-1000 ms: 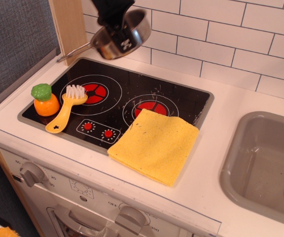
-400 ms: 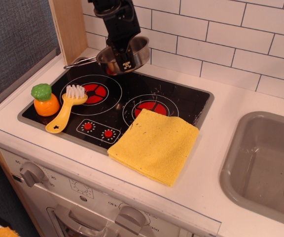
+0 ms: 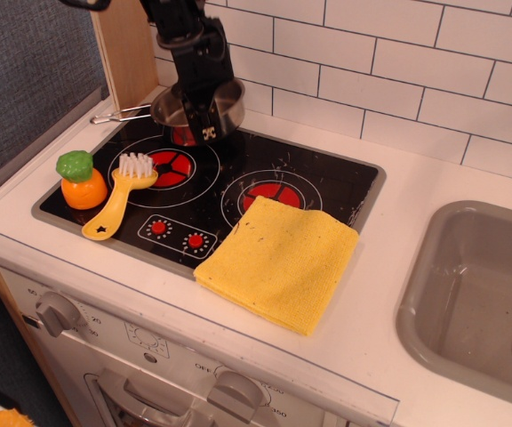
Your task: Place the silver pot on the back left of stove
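Observation:
The silver pot (image 3: 174, 113) is a small shiny saucepan with a thin wire handle pointing left. It sits low at the back left of the black stove (image 3: 327, 182), at or just above the glass. My gripper (image 3: 204, 120) is black, comes down from above and is shut on the pot's near rim. The arm hides part of the pot. The left burner (image 3: 169, 166) lies just in front of the pot.
A yellow brush (image 3: 118, 196) and an orange toy carrot (image 3: 82, 181) lie on the stove's left side. A yellow cloth (image 3: 280, 261) covers the front right corner. A wooden post (image 3: 124, 49) stands behind left. A grey sink (image 3: 469, 294) is at the right.
The gripper has carried the pot down and to the left, from high in front of the tiled wall to the stove's back left corner. The pot has levelled out.

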{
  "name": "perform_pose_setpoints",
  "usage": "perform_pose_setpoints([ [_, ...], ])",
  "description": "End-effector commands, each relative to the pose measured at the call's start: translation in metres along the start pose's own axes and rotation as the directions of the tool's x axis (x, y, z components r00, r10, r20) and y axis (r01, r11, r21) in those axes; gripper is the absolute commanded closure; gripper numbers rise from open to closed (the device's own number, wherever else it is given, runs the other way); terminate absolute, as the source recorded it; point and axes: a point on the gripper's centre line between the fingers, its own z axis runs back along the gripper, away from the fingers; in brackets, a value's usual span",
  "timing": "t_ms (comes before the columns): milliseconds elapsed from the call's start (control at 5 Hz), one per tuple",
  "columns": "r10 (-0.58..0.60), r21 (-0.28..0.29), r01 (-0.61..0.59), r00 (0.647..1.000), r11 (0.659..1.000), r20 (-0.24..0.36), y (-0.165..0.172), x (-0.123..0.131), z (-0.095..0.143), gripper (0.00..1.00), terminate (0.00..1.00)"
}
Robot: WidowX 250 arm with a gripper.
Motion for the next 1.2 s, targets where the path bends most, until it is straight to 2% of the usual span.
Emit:
perform_pose_setpoints([
  [0,0.106,0.058,-0.11,0.993,0.992,0.06,0.009,-0.006,0.044,0.0,0.0],
  [200,0.294,0.054,-0.303,0.946,0.951,0.135,0.003,-0.014,0.072,0.0,0.0],
  [400,0.508,0.037,-0.517,0.85,0.855,0.139,-0.005,-0.028,0.086,0.0,0.0],
  [600,0.592,0.054,-0.599,0.799,0.799,0.104,-0.017,-0.04,0.087,0.0,0.0],
  [1000,0.588,0.121,-0.592,0.806,0.797,0.071,-0.027,-0.046,0.085,0.0,0.0],
])
